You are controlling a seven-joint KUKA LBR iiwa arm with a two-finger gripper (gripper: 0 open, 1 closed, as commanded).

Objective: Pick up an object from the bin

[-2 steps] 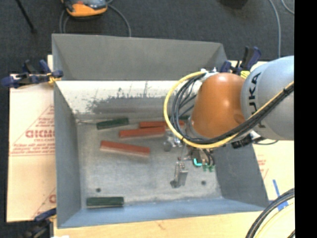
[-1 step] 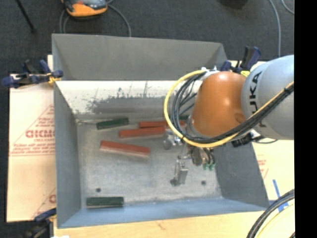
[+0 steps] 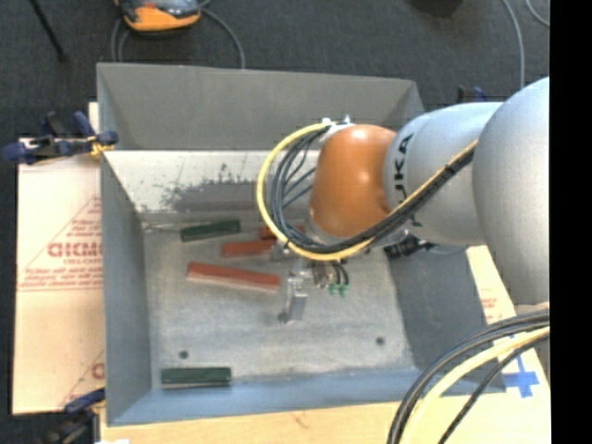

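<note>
Four flat, straight-edged bars lie apart on the speckled floor of the grey metal bin (image 3: 120,294): a near green bar (image 3: 194,376) in the near left corner, a far green bar (image 3: 210,231) toward the back, a long red-brown bar (image 3: 233,277) in the middle, and a shorter orange-red bar (image 3: 246,246) just behind it, partly under the arm's cables. The gripper (image 3: 295,302) hangs low at the right end of the long red-brown bar, probably because this thin, smooth piece lies free of the others. I cannot tell whether the claw is apart or together.
</note>
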